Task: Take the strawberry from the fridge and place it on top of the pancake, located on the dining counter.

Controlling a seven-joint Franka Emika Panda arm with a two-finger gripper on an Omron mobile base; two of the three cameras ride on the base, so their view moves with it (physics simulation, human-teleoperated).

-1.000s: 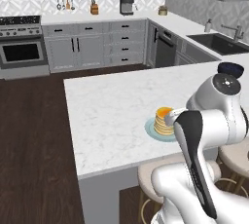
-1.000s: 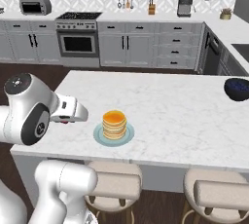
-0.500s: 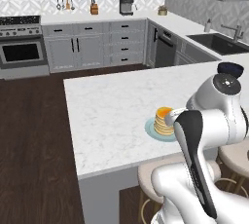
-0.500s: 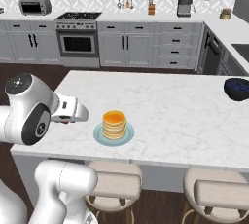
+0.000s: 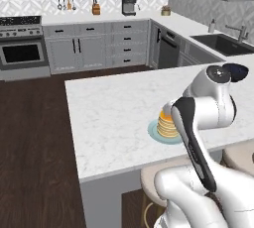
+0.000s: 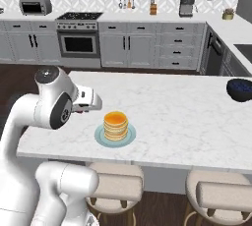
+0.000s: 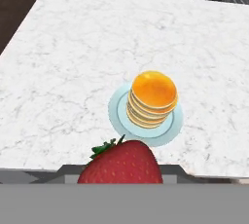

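The gripper (image 6: pixel 84 107) pinches the strawberry (image 7: pixel 121 162), filling the hand view at six o'clock. Beyond it, toward twelve, the pancake (image 7: pixel 152 97) sits stacked on its teal plate (image 7: pixel 116 108) on the counter (image 7: pixel 73 62).

Bright, even rendered light, faint soft shadows, slightly soft low-resolution detail.

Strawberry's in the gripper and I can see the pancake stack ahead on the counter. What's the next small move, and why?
Probably ease the gripper forward until it is over the pancake, then lower. The hand view shows the strawberry held at the near counter edge, short of the plate, and the stack's top is bare. In the right base view the hand sits left of the stack, not above it.
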